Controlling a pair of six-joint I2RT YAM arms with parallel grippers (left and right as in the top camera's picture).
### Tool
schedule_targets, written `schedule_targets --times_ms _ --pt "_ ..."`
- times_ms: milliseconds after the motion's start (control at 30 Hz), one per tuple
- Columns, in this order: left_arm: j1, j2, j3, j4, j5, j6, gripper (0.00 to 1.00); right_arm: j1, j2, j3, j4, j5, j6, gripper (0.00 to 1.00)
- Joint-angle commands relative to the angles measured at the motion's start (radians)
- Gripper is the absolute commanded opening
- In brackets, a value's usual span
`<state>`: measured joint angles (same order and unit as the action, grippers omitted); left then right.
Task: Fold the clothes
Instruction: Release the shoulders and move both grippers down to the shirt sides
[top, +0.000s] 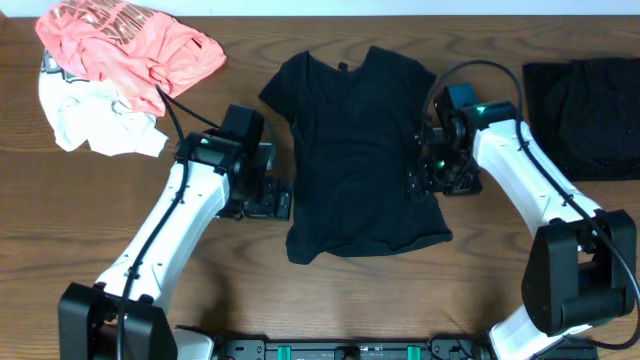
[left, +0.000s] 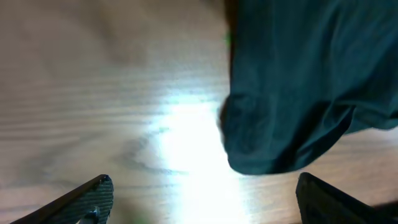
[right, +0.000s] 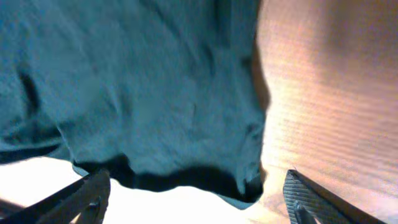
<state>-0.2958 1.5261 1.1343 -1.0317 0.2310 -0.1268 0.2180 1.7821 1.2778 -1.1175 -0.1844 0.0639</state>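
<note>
The shirt (top: 360, 160) lies on the table (top: 330, 300). The left gripper (top: 275, 195) is just left of it and the right gripper (top: 420, 185) at its right edge. A heap (top: 120, 70) lies far left and behind, folded garments (top: 585, 110) far right.

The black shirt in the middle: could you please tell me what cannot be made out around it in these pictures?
- Overhead: the fingertips of the left tool and right tool are hidden by their own wrists.
- Wrist views: the black shirt is blurred; its layers cannot be counted.
- Overhead: the dark pile is cut off by the right edge.
</note>
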Motion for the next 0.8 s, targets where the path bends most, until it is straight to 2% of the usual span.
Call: schedule_targets --times_ms 0,267,767 --pt "-0.024 0.003 -0.035 0.005 0.024 -0.010 0.92 -0.010 0.008 -0.034 0.000 -0.011 0.010 0.82" --pt "-0.066 0.003 -0.115 0.039 0.024 -0.025 0.85 -0.009 0.008 -0.108 0.007 -0.011 0.010 0.73" --pt "-0.123 0.003 -0.271 0.140 0.023 -0.074 0.79 -0.035 0.008 -0.244 0.116 0.057 0.043 0.73"
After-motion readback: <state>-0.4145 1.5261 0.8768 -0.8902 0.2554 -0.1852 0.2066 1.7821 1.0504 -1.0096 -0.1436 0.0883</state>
